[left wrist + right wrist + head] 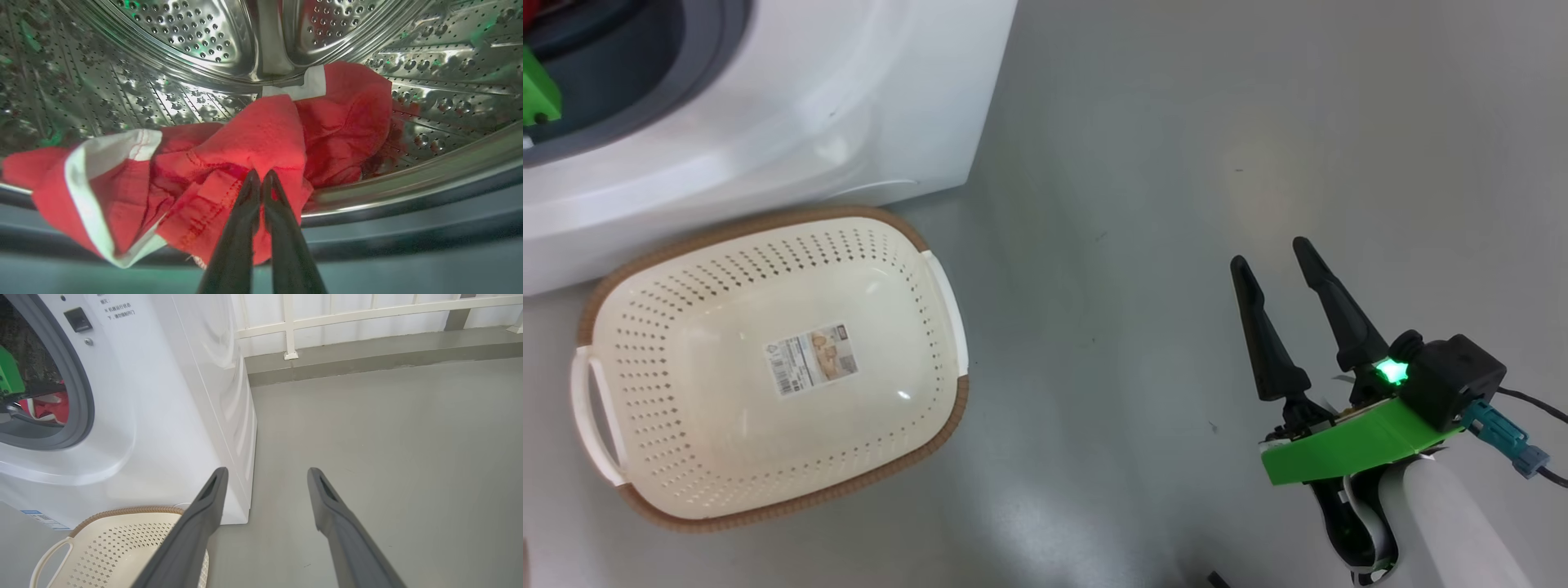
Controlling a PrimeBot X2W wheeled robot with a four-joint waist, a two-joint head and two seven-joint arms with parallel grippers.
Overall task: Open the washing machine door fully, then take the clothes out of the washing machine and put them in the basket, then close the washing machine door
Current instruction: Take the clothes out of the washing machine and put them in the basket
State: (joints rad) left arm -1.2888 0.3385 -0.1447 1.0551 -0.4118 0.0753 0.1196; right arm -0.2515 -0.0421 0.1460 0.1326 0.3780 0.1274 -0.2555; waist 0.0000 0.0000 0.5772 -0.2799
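Where the grey floor [1176, 163] runs back to a white railing [327, 318], the washing machine [768, 98] stands: a white box at the upper left of the head view, with its round opening ringed by a grey gasket [81, 396]. The steel perforated drum [184, 32] shows in the left wrist view. A small blue label [41, 517] sits at a lower front corner of the machine.

The basket [670, 327] is on the floor just in front of the machine, close to its base. It is cream with a brown rim and white side handles. A paper sticker [810, 358] is on its bottom.

The clothes [253, 134] are red fabric with white trim. They lie on the drum's bottom near the front lip, and part of them drapes over the lip toward the gasket. A bit of red also shows through the opening in the right wrist view.

The left gripper [260, 175] is inside the drum with its fingers pressed together, pinching a fold of the red fabric at the tips.

The right gripper [1270, 253] is over bare floor, well apart from the basket and to the right of the machine. Its fingers are spread wide and hold nothing.
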